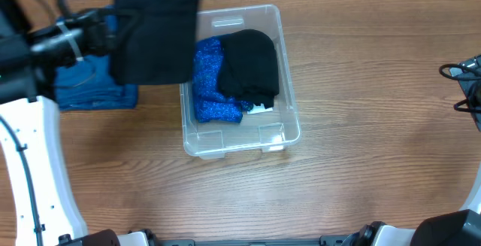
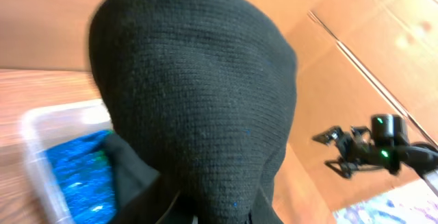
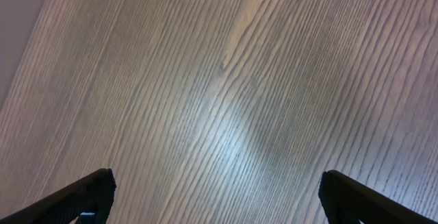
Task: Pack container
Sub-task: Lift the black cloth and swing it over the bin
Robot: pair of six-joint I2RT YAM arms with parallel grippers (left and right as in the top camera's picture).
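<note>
Wood-grain table (image 1: 361, 88) under soft glare; tan cardboard (image 2: 369, 53) beyond.

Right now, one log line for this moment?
left gripper: holds lifted black cloth over container rim | inside: blue cloth, second black cloth | right gripper: open, empty

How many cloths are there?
4: raised black cloth at the left arm; second black cloth and sparkly blue cloth in the container; plain blue cloth on the table. Others may be hidden.
</note>
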